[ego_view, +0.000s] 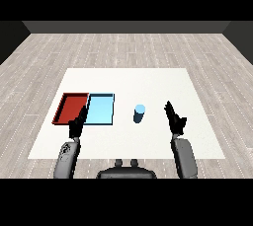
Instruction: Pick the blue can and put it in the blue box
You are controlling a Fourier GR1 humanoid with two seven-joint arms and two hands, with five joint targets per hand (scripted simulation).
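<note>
A blue can (pixel 139 113) stands upright on the white table, to the right of the light blue tray (pixel 101 110). My right hand (pixel 174 119) hovers to the right of the can with a clear gap between them, its fingers straight and holding nothing. My left hand (pixel 78 123) is at the front left, its straight fingers reaching over the near edge where the red tray (pixel 71 107) and the blue tray meet. Both trays hold nothing.
The red tray lies directly left of the blue tray, their sides touching. The white table (pixel 148 82) extends far behind the trays and the can, with wooden floor all around it.
</note>
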